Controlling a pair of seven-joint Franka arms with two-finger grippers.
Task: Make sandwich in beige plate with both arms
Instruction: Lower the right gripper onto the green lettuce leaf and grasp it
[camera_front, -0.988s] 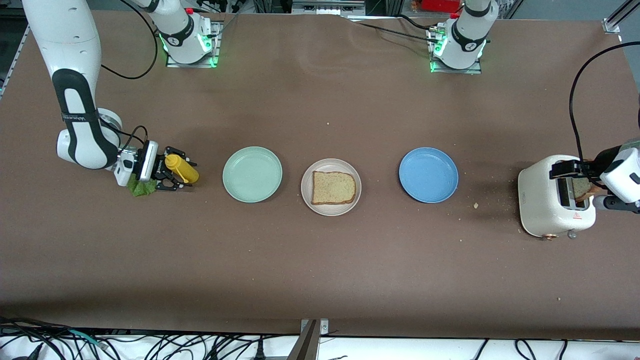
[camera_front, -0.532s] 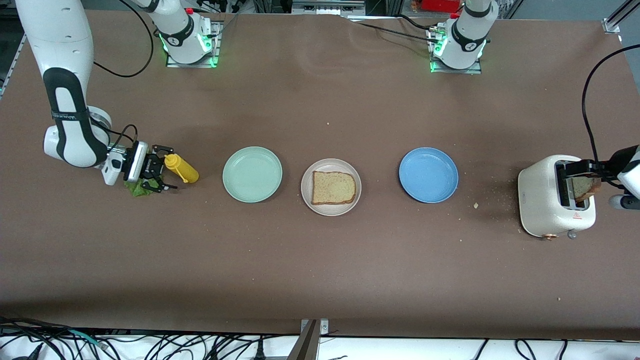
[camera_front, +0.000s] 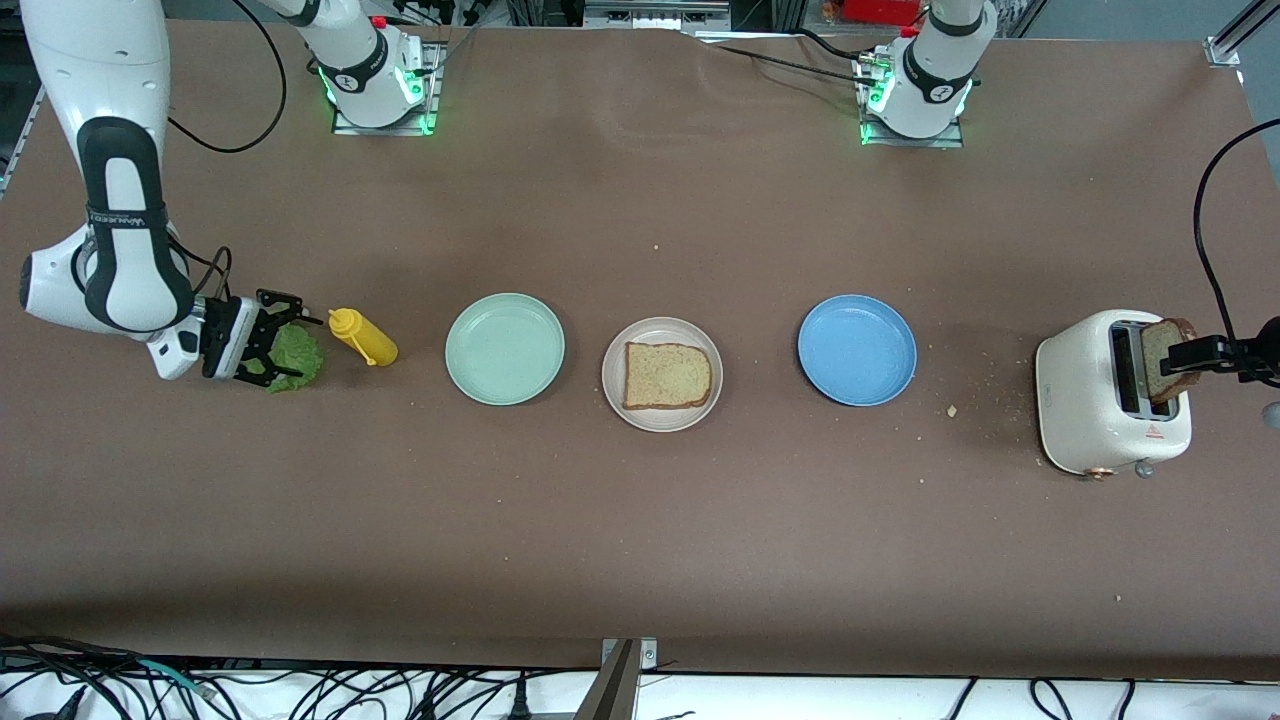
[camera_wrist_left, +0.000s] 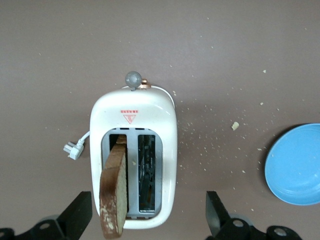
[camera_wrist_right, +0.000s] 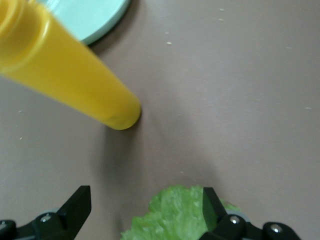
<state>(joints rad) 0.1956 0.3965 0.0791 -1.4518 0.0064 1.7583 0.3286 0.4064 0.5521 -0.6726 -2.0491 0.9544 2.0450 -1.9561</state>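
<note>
On the counter: three plates are sitting in one row, with two bread slices, one lettuce leaf, one bottle and one toaster around them.
Plates: the mint green plate (camera_front: 505, 349) is lying toward the right arm's end, the beige plate (camera_front: 662, 420) is sitting in the middle, and the blue plate (camera_front: 857, 350) is lying toward the left arm's end.
Bread: one bread slice (camera_front: 667, 376) is lying flat in the beige plate; a second toasted slice (camera_wrist_left: 114, 187) is standing up out of one of the toaster's two slots.
Toaster: one white toaster (camera_front: 1085, 400) is standing near the left arm's end.
Lettuce leaf (camera_front: 292, 357): one, lying on the counter near the right arm's end, beside the yellow bottle (camera_front: 364, 338).
Left claw (camera_wrist_left: 148, 217): hanging over the toaster with fingers spread wide, gripping nothing.
Right claw (camera_front: 272, 340): hovering low over the lettuce leaf with its fingers wide apart, clamping nothing.
Sandwich: only the bottom slice is lying in place.
</note>
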